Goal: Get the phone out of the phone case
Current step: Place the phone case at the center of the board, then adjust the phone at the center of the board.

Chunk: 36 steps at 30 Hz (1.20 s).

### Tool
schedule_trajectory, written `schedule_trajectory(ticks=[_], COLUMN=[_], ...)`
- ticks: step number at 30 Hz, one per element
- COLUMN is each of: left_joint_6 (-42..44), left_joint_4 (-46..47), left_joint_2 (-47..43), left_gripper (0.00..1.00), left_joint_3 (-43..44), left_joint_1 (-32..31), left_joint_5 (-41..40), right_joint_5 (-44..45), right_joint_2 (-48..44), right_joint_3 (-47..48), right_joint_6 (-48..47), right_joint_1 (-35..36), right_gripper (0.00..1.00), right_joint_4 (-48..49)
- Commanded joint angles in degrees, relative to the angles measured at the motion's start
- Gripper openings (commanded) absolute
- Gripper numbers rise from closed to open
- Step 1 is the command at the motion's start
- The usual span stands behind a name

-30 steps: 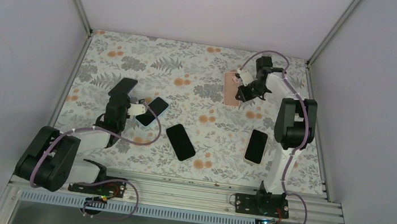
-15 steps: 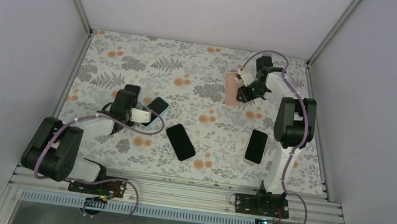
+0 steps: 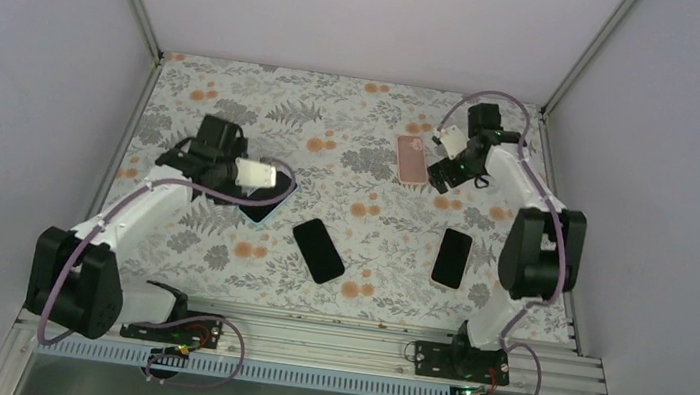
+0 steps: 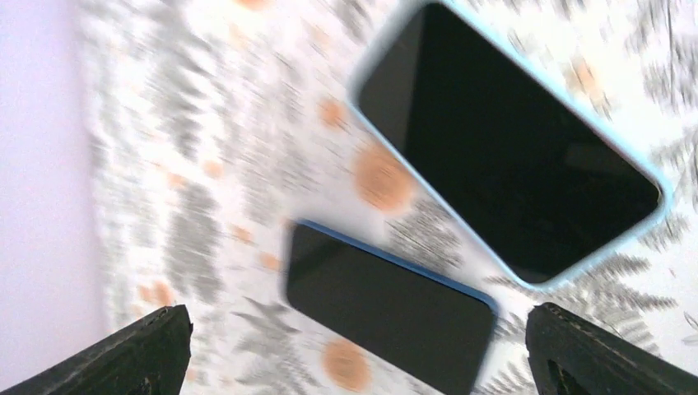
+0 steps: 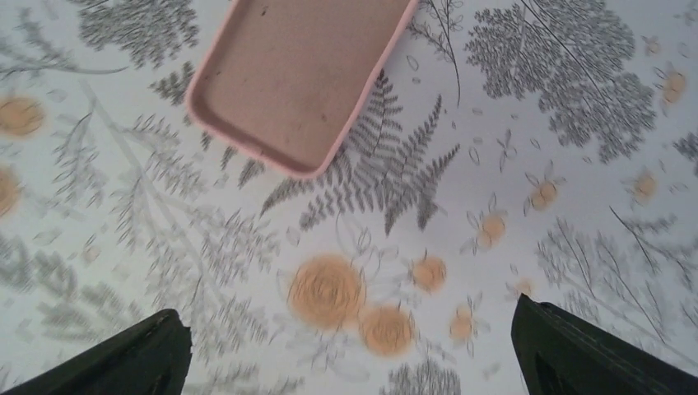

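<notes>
From above, saw left gripper (image 3: 261, 190) over phone (image 3: 257, 209), jaws hidden; right gripper (image 3: 442, 174) just beside pink case (image 3: 411, 158). At left wrist, found fingers (image 4: 148, 354) spread wide, all blurred; phone in blue case (image 4: 665, 202), second phone (image 4: 387, 304) near. At right wrist, found fingers (image 5: 123, 362) wide, pink case empty, cut off at top.

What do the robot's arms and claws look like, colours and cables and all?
Both the left arm and right arm have white links, bulky black joint housings and a mauve cable looping alongside. The left claw and right claw have matte black fingers.
</notes>
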Motion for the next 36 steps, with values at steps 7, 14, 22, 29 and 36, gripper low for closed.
schedule_trajectory(ticks=[7,14,22,29,36], left_joint_6=[-16.7,-20.1,-20.8,-20.9,-21.6], left_joint_4=[-6.2,0.9,2.5,2.8,3.4], left_joint_2=[-1.1,1.4,0.4,-1.5,-1.9], left_gripper=[1.00,1.00,1.00,1.00,1.00], left_joint_3=[15.6,12.3,11.1,9.0,8.6], left_joint_1=[-6.5,-11.4,-11.4,-11.4,-11.4], left_joint_5=[16.6,10.9,10.0,9.7,9.4], right_joint_5=[-0.5,4.8,9.6,9.7,6.7], right_joint_2=[-20.9,-30.5,-29.6,-26.4,-17.4], right_joint_3=[-20.4,-32.7,-39.7,-42.0,-38.8], right_joint_6=[-1.5,-3.2,-5.3,-6.7,-6.3], right_joint_1=[-1.6,-4.1,-9.6,-12.6,-12.6], right_gripper=[0.86,0.44,0.04,0.04,0.04], right_joint_4=[-4.6,-4.4,1.0,4.8,7.8])
